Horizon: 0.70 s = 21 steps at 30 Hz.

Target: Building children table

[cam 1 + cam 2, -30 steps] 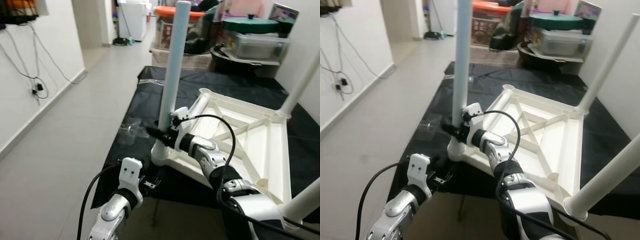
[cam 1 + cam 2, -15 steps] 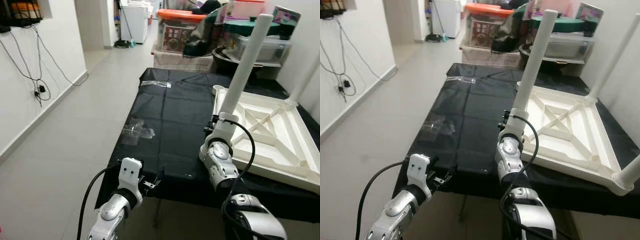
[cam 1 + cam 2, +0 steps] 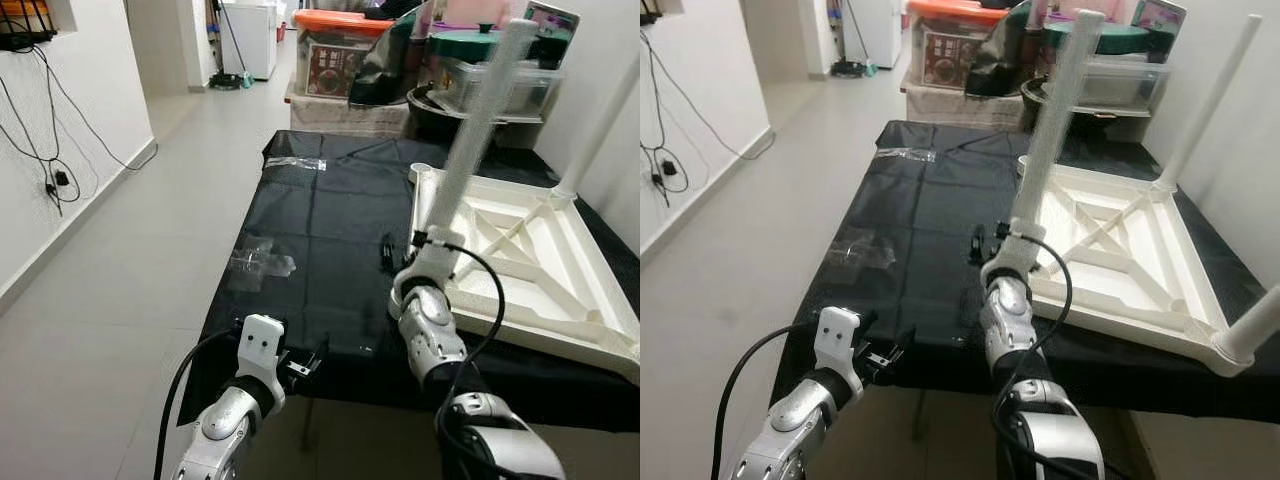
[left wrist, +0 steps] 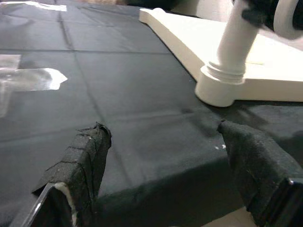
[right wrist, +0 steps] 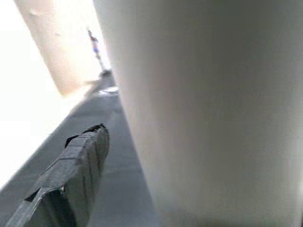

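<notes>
A white children's table [image 3: 520, 255] lies upside down on the right half of a black-clothed worktop [image 3: 320, 230]. One white leg [image 3: 478, 125] rises, slightly tilted, from its near left corner [image 4: 222, 90]; two more legs [image 3: 1205, 100] [image 3: 1252, 335] stand on its right side. My right gripper [image 3: 385, 252] has its fingers around that leg, above its base. My left gripper [image 4: 165, 156] hovers open and empty at the worktop's near edge, above the cloth.
Strips of clear tape [image 3: 258, 265] [image 3: 295, 162] lie on the cloth's left half. Storage boxes [image 3: 350, 50] and pots [image 3: 490, 70] crowd the space behind the worktop. A tiled floor [image 3: 120, 270] and a white wall with hanging cables [image 3: 50, 170] lie to the left.
The white table has slid rightwards across the cloth, and my right arm went with it. The near left leg has gone from upright to slightly tilted. My left arm stayed still.
</notes>
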Motion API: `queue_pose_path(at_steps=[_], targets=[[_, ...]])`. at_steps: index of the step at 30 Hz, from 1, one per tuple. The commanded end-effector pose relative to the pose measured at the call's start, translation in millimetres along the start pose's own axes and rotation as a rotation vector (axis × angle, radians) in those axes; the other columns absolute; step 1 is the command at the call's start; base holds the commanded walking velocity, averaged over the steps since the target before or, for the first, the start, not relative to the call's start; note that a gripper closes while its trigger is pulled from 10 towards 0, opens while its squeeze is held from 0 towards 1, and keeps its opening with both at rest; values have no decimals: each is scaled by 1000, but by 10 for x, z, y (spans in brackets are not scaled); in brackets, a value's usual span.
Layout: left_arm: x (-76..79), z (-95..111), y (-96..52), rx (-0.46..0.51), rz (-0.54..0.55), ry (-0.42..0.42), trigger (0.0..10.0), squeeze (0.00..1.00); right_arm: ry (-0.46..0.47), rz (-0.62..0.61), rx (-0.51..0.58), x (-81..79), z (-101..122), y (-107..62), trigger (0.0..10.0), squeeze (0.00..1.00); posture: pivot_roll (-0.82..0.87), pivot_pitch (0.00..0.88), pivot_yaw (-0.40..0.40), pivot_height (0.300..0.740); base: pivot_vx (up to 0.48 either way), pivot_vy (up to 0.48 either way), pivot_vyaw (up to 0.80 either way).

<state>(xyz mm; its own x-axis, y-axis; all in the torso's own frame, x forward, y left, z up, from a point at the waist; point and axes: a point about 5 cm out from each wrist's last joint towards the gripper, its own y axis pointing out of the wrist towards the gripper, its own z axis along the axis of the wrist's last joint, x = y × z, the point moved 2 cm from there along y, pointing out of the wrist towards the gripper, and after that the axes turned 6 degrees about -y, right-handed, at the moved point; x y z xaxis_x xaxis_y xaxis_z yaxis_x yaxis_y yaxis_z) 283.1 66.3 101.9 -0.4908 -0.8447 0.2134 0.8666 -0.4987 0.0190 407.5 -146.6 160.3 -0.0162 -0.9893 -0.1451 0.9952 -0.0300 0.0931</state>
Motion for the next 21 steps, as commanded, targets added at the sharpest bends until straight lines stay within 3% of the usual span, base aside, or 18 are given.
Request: queue_pose_path(at_steps=[1, 3, 4, 5, 6, 7, 8, 9, 11, 13, 14, 16, 18, 19, 20, 21], targets=[[16, -20, 18, -5, -5, 3, 10000, 0, 20, 296, -29, -185, 53, 39, 10000, 0, 130, 0, -84, 740, 0, 0, 0], [16, -20, 18, -5, -5, 3, 10000, 0, 20, 296, -29, -185, 53, 39, 10000, 0, 130, 0, -84, 740, 0, 0, 0], [17, -20, 19, -5, -6, 3, 10000, 0, 17, 441, -70, -230, 38, 18, 10000, 0, 131, 0, -82, 740, 0, 0, 0], [17, -20, 19, -5, -6, 3, 10000, 0, 17, 441, -70, -230, 38, 18, 10000, 0, 131, 0, -82, 740, 0, 0, 0], [18, -18, 21, -5, -6, 3, 10000, 0, 17, 566, -106, -272, 26, -14, 10000, 0, 132, 0, -86, 740, 0, 0, 0], [18, -18, 21, -5, -6, 3, 10000, 0, 17, 566, -106, -272, 26, -14, 10000, 0, 132, 0, -86, 740, 0, 0, 0], [16, -17, 23, -4, -6, 3, 10000, 0, 6, 702, -135, -332, 23, -63, 10000, 0, 132, 0, -85, 740, 0, 0, 0], [16, -17, 23, -4, -6, 3, 10000, 0, 6, 702, -135, -332, 23, -63, 10000, 0, 132, 0, -85, 740, 0, 0, 0], [14, -17, 26, -4, -6, 5, 10000, 0, -52, 1001, -193, -496, 9, -195, 10000, 0, 139, 0, -90, 740, 0, 0, 0], [14, -17, 26, -4, -6, 5, 10000, 0, -52, 1001, -193, -496, 9, -195, 10000, 0, 139, 0, -90, 740, 0, 0, 0], [14, -17, 28, -3, -5, 7, 10000, 0, -81, 1183, -236, -618, 10, -273, 10000, 0, 150, 0, -97, 740, 0, 0, 0], [14, -17, 28, -3, -5, 7, 10000, 0, -81, 1183, -236, -618, 10, -273, 10000, 0, 150, 0, -97, 740, 0, 0, 0], [17, -17, 28, -2, -3, 9, 10000, 0, -78, 1306, -270, -765, 16, -329, 10000, 0, 155, 0, -100, 740, 0, 0, 0], [17, -16, 27, -2, -3, 9, 10000, 0, -83, 1328, -278, -824, 4, -345, 863, 0, 158, 0, -104, 740, 0, 0, 0], [17, -16, 27, -2, -3, 9, 10000, 0, -83, 1328, -278, -824, 4, -345, 863, 0, 158, 0, -104, 740, 0, 0, 0], [17, -16, 26, -2, -2, 9, 10000, 0, -87, 1334, -281, -856, -7, -352, 0, 0, 158, 0, -104, 740, 0, 0, 0]])
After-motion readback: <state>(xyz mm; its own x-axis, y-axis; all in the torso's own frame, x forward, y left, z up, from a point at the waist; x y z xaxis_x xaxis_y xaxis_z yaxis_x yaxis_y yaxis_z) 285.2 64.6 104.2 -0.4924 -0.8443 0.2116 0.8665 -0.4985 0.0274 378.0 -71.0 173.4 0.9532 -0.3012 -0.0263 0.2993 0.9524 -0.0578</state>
